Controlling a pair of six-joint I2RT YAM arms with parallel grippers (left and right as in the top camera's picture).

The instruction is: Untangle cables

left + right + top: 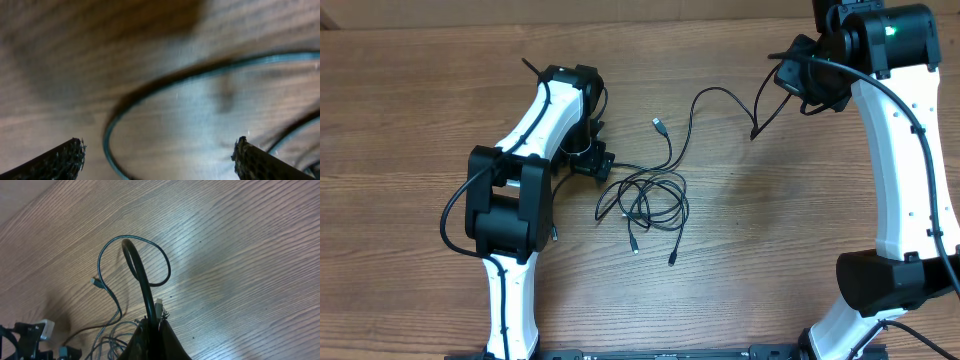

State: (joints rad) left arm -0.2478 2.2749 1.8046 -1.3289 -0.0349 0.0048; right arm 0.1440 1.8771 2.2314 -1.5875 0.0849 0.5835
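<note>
Right claw grips one cable – left claw is spread at the tangle.
The right claw is clamped on the cable near the far edge of the table, toward the right corner, and the cable's slack arcs back toward the tangle in the table's middle. The left claw, fingers wide apart and gripping nothing, sits at the tangle's left side – a blurred strand lies on the table between its fingers.

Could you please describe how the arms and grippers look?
Both the left arm and right arm have white link shells with bulky black joint housings, and black wiring runs along them. The right arm shows a small green light. The jaws are black with a rough texture.
</note>
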